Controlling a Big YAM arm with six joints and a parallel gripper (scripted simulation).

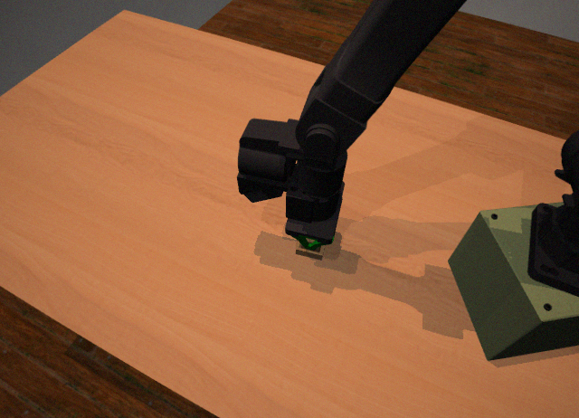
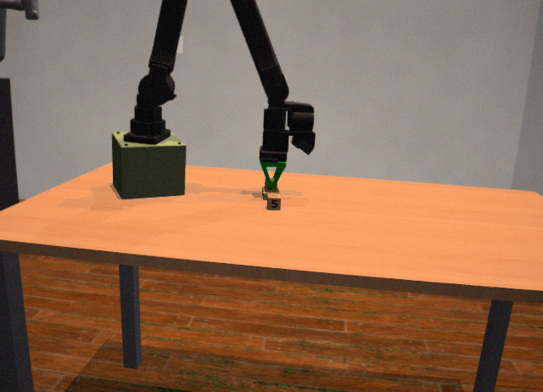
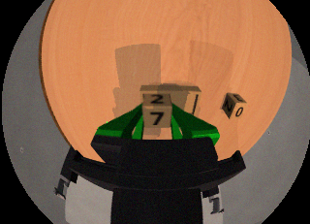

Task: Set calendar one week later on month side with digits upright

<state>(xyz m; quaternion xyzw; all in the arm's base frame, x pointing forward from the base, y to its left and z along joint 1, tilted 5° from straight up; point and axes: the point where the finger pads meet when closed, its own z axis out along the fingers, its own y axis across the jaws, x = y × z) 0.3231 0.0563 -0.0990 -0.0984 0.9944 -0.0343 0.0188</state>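
Arm (image 1: pixel 355 77) (image 2: pixel 259 42), black and jointed, reaches down from the upper right of the top view to the middle of the tabletop (image 1: pixel 140 217) (image 2: pixel 306 248) (image 3: pixel 97 49). Beneath its gripper (image 1: pixel 310 245) (image 2: pixel 271 187) (image 3: pixel 157 107), with green fingers, the small tray (image 1: pixel 308 253) (image 2: pixel 264 193) (image 3: pixel 170 88) shows a thin edge just below center. A green block (image 1: pixel 481 282) (image 2: pixel 148 173) carries the arm's mount at right, and shadows stretch between block and tray.

In the exterior view, the green fingers narrow to a V right of the block, their tips low at the tray near the center of the frame. In front of the tray, a loose cube (image 2: pixel 274 203) (image 3: pixel 233 107) sits on the tabletop, an upright 5 facing the camera. The tray's month name is unreadable.

In the wrist view, the gripper is closed on the other cube (image 3: pixel 157 118), one finger against each side, with a 2 above a 7 on its visible faces. The tray shows behind it and to its right, marked by a dark upright stroke. Whether the gripped cube touches the tray's floor cannot be told. The loose cube sits apart at right, a 0 on one face.
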